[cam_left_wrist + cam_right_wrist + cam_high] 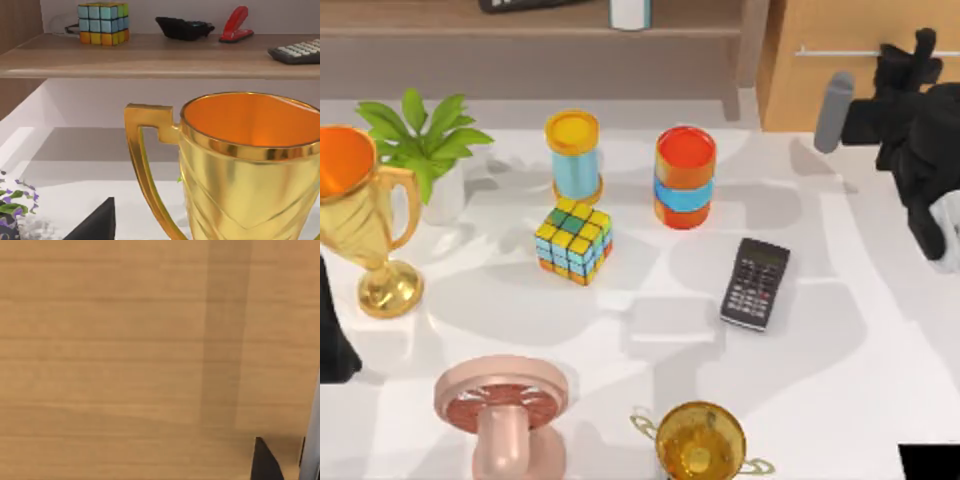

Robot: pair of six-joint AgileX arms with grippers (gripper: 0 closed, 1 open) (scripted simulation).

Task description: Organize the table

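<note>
our right gripper (pixel 920 50) hovers at the drawer unit (pixel 840 60) handle (pixel 840 52) at the table's (pixel 840 380) back right, its opening impossible to judge, with the calculator (pixel 756 284) nearer it than our parked left arm (pixel 332 330).

Around the multicoloured puzzle cube (pixel 574 241) on the white table (pixel 840 330): two gold trophy cups (pixel 365 215), two banded cylindrical canisters (pixel 685 176), one black calculator (pixel 756 283), one potted plant (pixel 430 150), one pink fan (pixel 502 415).
</note>
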